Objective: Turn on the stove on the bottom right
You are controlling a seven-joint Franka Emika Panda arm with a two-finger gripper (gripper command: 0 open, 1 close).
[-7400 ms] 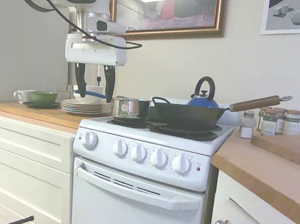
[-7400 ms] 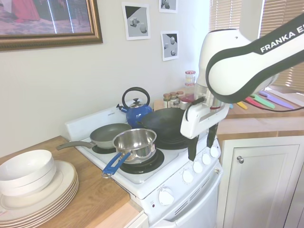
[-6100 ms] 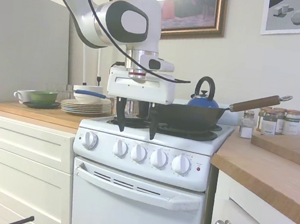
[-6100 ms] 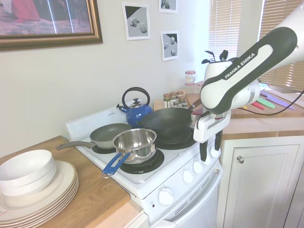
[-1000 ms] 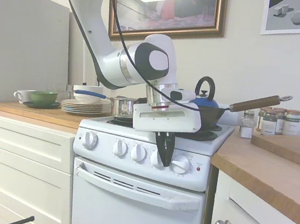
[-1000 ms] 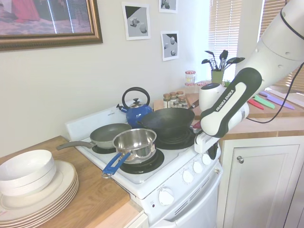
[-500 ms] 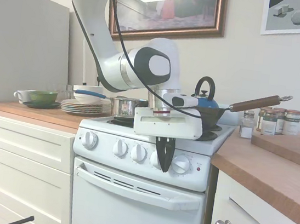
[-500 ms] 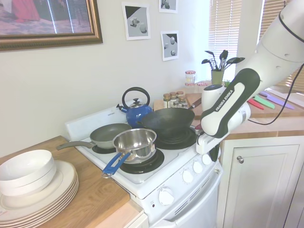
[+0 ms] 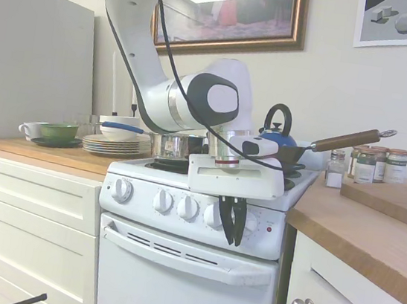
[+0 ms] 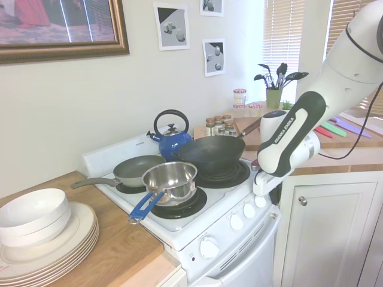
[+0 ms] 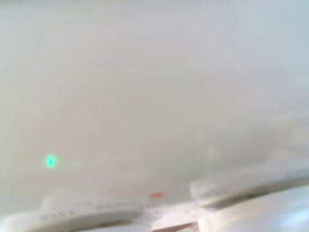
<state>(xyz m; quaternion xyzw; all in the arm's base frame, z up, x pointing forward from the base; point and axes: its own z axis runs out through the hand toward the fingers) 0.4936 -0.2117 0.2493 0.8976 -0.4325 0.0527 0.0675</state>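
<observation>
The white stove (image 9: 172, 275) stands between wooden counters, with black coil burners on top and a row of round white knobs (image 9: 163, 201) on its front panel. My gripper (image 9: 228, 239) hangs in front of that panel, its dark fingers (image 9: 223, 222) close together and shut, covering the rightmost knob just left of the small red light (image 9: 268, 229). Whether they touch the knob I cannot tell. In the second exterior view the gripper (image 10: 273, 194) sits at the stove's (image 10: 179, 230) right front corner, past the last visible knob (image 10: 261, 201). The wrist view is a blurred white surface.
A dark wok (image 9: 255, 157) with a wooden handle, a blue kettle (image 9: 275, 135) and a steel saucepan (image 9: 174, 146) stand on the burners. Stacked plates (image 9: 111, 142) are on the left counter. Spice jars (image 9: 370, 165) and a wooden counter (image 9: 373, 234) are to the right.
My gripper has moved to the right and well down, from high above the left counter to in front of the rightmost knob.
</observation>
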